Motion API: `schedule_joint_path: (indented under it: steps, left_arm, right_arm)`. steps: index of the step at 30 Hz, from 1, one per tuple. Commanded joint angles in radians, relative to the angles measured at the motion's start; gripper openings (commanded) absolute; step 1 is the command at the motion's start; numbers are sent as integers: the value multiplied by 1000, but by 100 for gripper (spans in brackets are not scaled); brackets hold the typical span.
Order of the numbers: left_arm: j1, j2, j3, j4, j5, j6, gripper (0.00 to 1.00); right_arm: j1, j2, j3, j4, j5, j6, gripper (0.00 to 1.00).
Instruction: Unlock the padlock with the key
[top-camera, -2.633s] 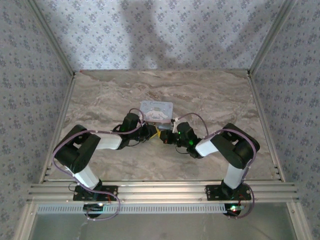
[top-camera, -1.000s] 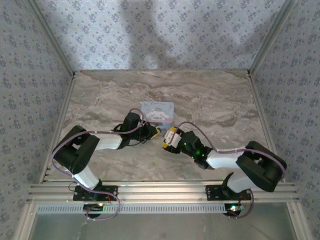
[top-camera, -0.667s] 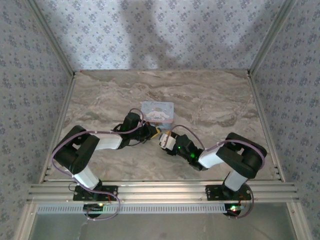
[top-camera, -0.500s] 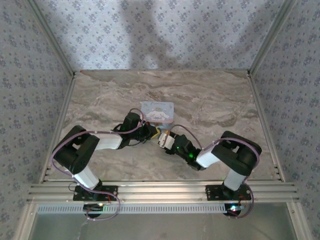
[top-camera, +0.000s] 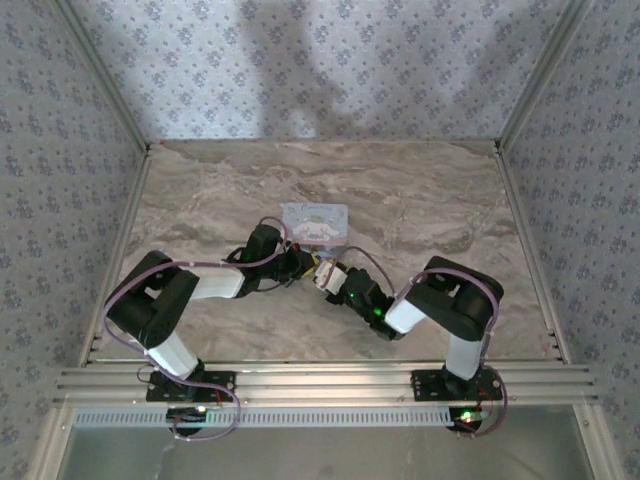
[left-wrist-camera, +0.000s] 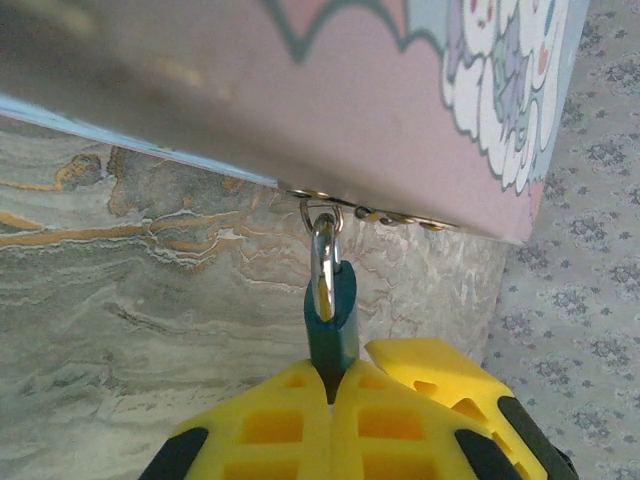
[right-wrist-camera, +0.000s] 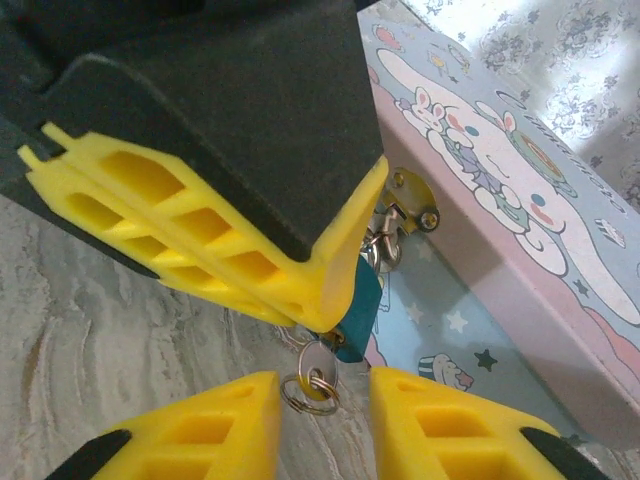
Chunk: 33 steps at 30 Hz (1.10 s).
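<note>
Your left hand (left-wrist-camera: 333, 383) is closed beside the body of the padlock (left-wrist-camera: 333, 322), fingers pressed together, low over the table (left-wrist-camera: 150, 260). The padlock is teal and hangs by its shackle from the metal hasp on the side of the pale blue cartoon tin (left-wrist-camera: 400, 110). The tin's lid is down, so you cannot tell what is inside. Your right hand (right-wrist-camera: 324, 388) has its fingers apart. The key (right-wrist-camera: 320, 357) and its split ring (right-wrist-camera: 308, 392) sit in the gap, just under the padlock. Seen from above, both hands meet at the tin's near edge.
</note>
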Motion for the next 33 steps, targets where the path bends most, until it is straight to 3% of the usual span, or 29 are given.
schedule_joint_path:
  steps: [1, 9, 24, 33]
  left_arm:
    - [-8, -22, 25, -10, 29, -6, 0]
    - [-11, -19, 25, -7, 29, -6, 0]
    - [-16, -8, 30, -6, 31, -9, 0]
    - [-20, -5, 33, -6, 31, -10, 0]
  right_arm:
    - [9, 25, 23, 40, 26, 24, 27]
    - [9, 44, 30, 44, 36, 42, 15]
    - [9, 60, 53, 63, 44, 73, 14]
    - [-1, 48, 52, 58, 30, 193, 6]
